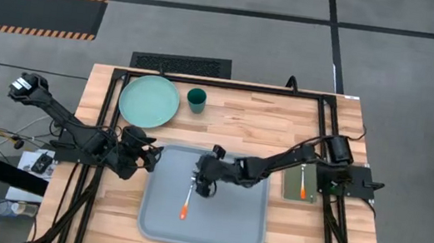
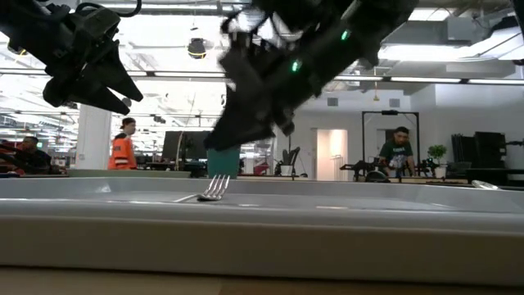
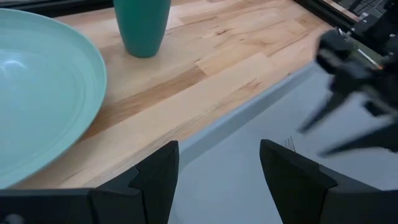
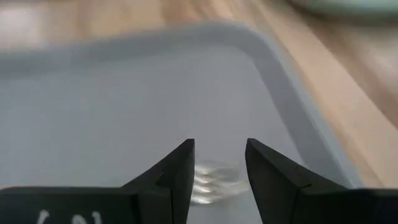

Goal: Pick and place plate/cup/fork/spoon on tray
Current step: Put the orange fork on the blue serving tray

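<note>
The fork (image 1: 187, 201) lies flat on the tray (image 1: 229, 224), its orange handle toward the near edge and its tines (image 2: 214, 188) toward the far edge. My right gripper (image 1: 203, 183) hangs open just above the tines (image 4: 214, 180), with one finger on either side and touching nothing. My left gripper (image 1: 150, 156) is open and empty over the tray's far left corner (image 3: 249, 118). The plate (image 1: 150, 100) and the cup (image 1: 196, 99) stand on the table at the far left. The spoon (image 1: 303, 183) lies on a small grey-green pad (image 1: 296, 184) at the right.
A black frame runs along the table's edges (image 1: 329, 98). Bare wood lies between the plate and the tray (image 3: 205, 68). People stand in the room beyond the table (image 2: 123, 143).
</note>
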`<state>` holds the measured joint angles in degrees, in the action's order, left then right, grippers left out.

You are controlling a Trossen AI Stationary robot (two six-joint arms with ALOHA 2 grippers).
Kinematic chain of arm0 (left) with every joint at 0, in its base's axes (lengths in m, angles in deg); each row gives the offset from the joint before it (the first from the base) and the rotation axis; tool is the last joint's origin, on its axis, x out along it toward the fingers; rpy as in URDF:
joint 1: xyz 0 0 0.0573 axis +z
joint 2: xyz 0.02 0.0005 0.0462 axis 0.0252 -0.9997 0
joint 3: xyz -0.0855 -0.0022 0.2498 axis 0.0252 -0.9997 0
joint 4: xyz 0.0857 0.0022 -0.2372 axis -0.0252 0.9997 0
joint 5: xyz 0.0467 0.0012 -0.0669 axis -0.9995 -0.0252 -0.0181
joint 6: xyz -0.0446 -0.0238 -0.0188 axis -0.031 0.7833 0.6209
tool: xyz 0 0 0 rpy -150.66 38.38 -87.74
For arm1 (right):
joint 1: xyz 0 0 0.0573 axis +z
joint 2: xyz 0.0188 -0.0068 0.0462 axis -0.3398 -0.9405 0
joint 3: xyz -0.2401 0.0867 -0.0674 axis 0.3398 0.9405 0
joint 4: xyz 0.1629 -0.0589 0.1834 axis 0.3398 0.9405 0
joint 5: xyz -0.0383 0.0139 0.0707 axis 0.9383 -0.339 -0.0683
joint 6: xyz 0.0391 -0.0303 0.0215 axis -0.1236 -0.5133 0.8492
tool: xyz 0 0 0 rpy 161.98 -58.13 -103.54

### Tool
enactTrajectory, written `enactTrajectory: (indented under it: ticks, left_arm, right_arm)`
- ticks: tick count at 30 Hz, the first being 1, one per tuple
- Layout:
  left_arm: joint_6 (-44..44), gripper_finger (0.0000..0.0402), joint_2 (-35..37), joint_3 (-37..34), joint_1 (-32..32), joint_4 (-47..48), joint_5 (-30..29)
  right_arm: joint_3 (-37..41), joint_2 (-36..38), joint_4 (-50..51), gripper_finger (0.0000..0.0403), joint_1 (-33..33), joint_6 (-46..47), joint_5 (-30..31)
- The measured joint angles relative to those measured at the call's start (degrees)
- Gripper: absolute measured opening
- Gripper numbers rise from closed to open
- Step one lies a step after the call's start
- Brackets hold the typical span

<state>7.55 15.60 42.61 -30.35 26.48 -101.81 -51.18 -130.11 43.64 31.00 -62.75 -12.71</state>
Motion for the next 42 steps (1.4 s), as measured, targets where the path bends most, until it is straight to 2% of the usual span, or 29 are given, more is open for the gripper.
enactTrajectory:
  ticks: [4,9,12,14,20,27,31,39,42]
  left_arm:
    - [-0.2,0.0212,0.0,0.0,0.0,0.0,-0.1]
    - [0.2,0.0212,0.0,0.0,-0.1,1.5,0.4]
    - [3.5,0.0206,0.0,0.0,-0.9,3.4,1.3]
    - [6.5,0.0197,-0.2,-0.1,-2.5,4.1,1.9]
    - [18.3,0.0148,-6.1,-1.0,-8.9,3.8,3.3]
    - [31.2,0.0061,-15.5,-1.0,-14.0,3.8,8.9]
    - [35.8,0.0013,-17.8,-1.0,-16.0,3.7,9.0]
    - [37.7,0.0008,-17.6,-1.0,-16.9,3.8,8.6]
    - [37.7,0.0008,-17.6,-1.0,-16.9,3.6,7.9]
  right_arm:
    - [0.1,-0.6,-2.5,0.0141,3.3,-1.1,1.7]
    - [0.1,-3.8,-4.7,0.007,3.6,-1.1,2.0]
    - [0.1,-4.1,-5.1,0.0025,3.3,-1.1,1.9]
    - [0.1,-4.6,-5.4,0.001,3.6,-1.4,1.8]
    - [0.0,-4.9,-6.5,0.0028,4.7,-1.5,2.1]
    - [0.1,-5.0,-5.2,0.0006,4.5,-1.6,2.3]
    - [0.1,-5.0,-4.8,0.0014,4.5,-1.7,3.4]
    - [0.3,-6.3,-2.3,0.0005,3.6,-1.7,4.2]
    - [0.1,-8.5,-4.6,0.0009,3.3,-0.4,3.7]
